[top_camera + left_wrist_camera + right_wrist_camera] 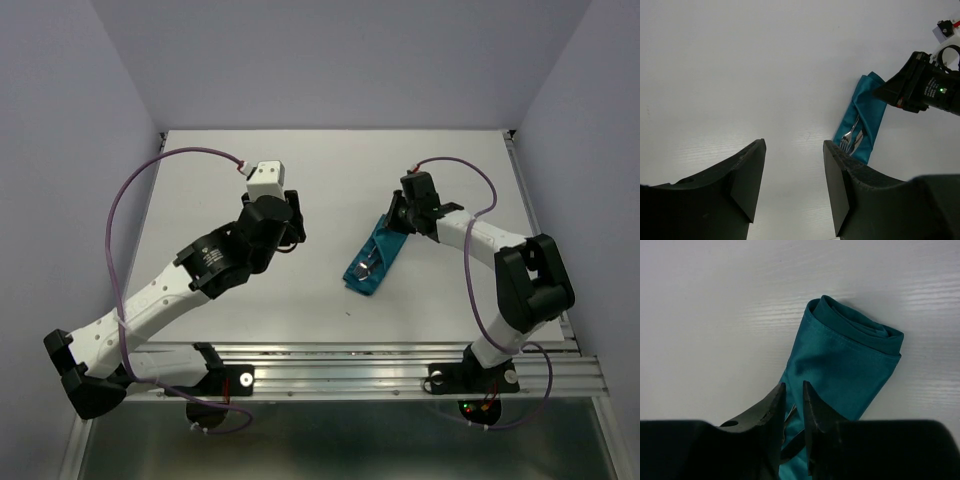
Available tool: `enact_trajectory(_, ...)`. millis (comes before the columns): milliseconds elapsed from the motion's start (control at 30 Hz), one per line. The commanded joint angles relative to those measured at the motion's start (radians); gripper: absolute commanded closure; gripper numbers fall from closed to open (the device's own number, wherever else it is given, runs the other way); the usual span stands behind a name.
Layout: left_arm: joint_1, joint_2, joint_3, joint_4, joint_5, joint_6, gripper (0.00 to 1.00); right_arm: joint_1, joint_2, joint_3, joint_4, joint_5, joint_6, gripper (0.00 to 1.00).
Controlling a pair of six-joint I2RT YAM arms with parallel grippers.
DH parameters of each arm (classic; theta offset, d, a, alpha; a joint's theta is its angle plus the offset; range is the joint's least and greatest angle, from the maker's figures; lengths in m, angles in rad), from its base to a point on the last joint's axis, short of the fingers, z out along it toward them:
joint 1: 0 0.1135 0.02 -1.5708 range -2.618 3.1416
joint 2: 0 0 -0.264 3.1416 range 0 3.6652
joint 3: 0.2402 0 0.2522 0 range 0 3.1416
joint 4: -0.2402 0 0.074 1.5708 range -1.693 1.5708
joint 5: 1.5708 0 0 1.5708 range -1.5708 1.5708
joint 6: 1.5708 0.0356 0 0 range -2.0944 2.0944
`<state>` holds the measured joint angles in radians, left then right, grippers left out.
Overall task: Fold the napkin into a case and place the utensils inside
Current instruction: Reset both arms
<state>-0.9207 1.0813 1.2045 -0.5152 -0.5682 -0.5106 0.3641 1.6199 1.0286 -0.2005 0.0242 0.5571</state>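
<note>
The teal napkin [378, 255] lies right of the table's middle, folded into a narrow case [866, 115]. Silver utensils [851, 137] poke out of its near end, fork tines showing. My right gripper [394, 222] is above the case's far end. In the right wrist view its jaws [794, 386] stand almost together over the napkin [840, 370], with nothing in the narrow gap. My left gripper [295, 228] hangs left of the case, apart from it. It [794, 185] is open, with only bare table between its fingers.
The white table [250, 300] ends at a metal rail [350, 375] along its near edge. Pale walls close in the back and both sides. A purple cable [130, 190] loops off the left arm and another [480, 280] off the right arm.
</note>
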Motion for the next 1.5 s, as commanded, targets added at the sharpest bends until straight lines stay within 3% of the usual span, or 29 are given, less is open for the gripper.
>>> enact_trajectory(0, 0.005, -0.043, 0.001, 0.0, -0.025, -0.023, 0.39, -0.002, 0.047, 0.07, 0.062, 0.088, 0.052, 0.77)
enact_trajectory(267, 0.005, -0.077, -0.014, 0.003, -0.041, -0.019, 0.39, -0.002, 0.164, 0.131, 0.058, 0.212, 0.059, 0.75)
enact_trajectory(600, 0.005, -0.066, -0.031, 0.004, -0.015, -0.008, 0.39, -0.002, 0.348, 0.212, 0.05, 0.233, 0.086, 0.76)
enact_trajectory(767, 0.005, -0.077, -0.045, 0.018, 0.001, -0.006, 0.39, -0.002, 0.18, 0.111, 0.125, 0.256, 0.095, 0.75)
enact_trajectory(833, 0.005, -0.077, -0.046, 0.023, 0.004, -0.005, 0.39, -0.002, 0.082, 0.116, 0.121, 0.286, 0.076, 0.68)
enact_trajectory(933, 0.005, -0.067, -0.037, 0.024, 0.001, 0.0, 0.39, -0.002, -0.039, 0.126, 0.11, 0.353, 0.046, 0.31)
enact_trajectory(967, 0.005, -0.064, -0.036, 0.02, -0.001, 0.0, 0.39, -0.011, -0.064, 0.128, 0.099, 0.368, 0.031, 0.09)
enact_trajectory(1000, 0.005, -0.061, -0.034, 0.018, -0.002, 0.0, 0.39, -0.03, -0.087, 0.129, 0.09, 0.379, 0.026, 0.01)
enact_trajectory(1133, 0.005, -0.06, -0.033, 0.02, -0.004, 0.003, 0.39, -0.082, -0.193, 0.122, 0.015, 0.462, 0.024, 0.0)
enact_trajectory(1267, 0.005, -0.063, -0.025, 0.017, -0.018, 0.004, 0.39, -0.096, -0.293, 0.055, -0.016, 0.652, 0.058, 0.0)
enact_trajectory(1467, 0.005, -0.08, -0.014, 0.009, -0.068, -0.011, 0.39, -0.096, -0.402, -0.024, -0.019, 0.744, 0.055, 0.0)
